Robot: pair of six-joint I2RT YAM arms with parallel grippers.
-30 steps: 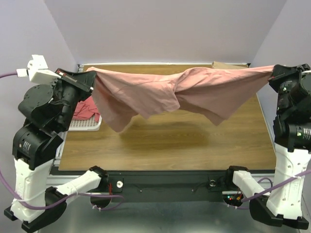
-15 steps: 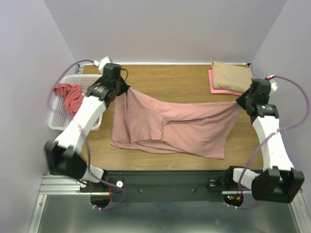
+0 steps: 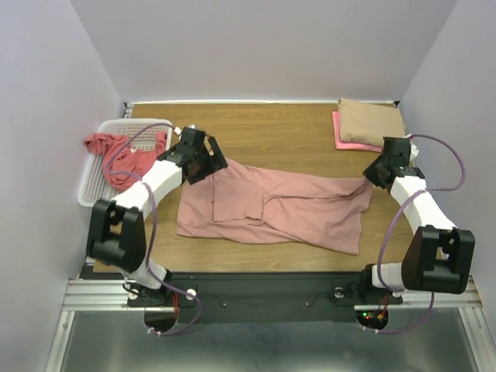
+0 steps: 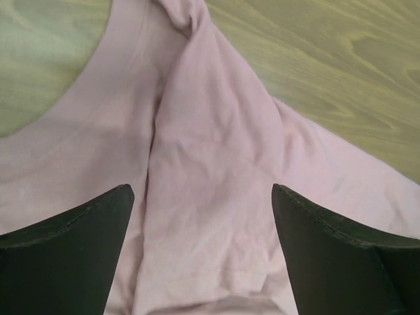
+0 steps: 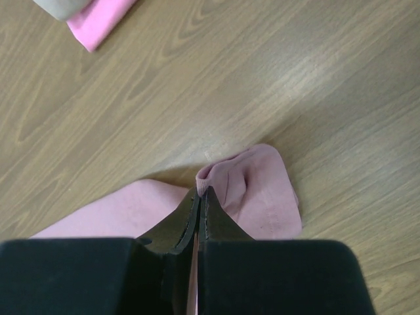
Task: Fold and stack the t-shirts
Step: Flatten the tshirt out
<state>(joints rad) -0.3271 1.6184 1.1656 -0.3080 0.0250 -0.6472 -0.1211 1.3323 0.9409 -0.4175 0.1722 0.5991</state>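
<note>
Nearest us, the dusty-pink t-shirt (image 3: 271, 213) now lies spread across the front half of the wooden table (image 3: 294, 124). A second ago it hung in the air, stretched between the two arms. It has come down rumpled, with one flap doubled over its left part.

The left gripper (image 4: 202, 193) has just let go. Its fingers stand wide apart above the cloth near the neckline and grip nothing. The right gripper (image 5: 201, 197) stays pinched shut on the shirt's right-hand corner, holding it low against the table.

We judge the laying-out step nearly done. The cloth needs smoothing before any fold.

Counting, we find four t-shirts:
- one dusty-pink, laid out on the table
- one coral-red t-shirt (image 3: 116, 155), crumpled in the white mesh basket (image 3: 93, 186) at the far left
- one tan t-shirt (image 3: 372, 120), folded at the far right corner
- one bright pink t-shirt (image 3: 349, 138), folded directly under the tan one

There is one basket and two grippers.
</note>
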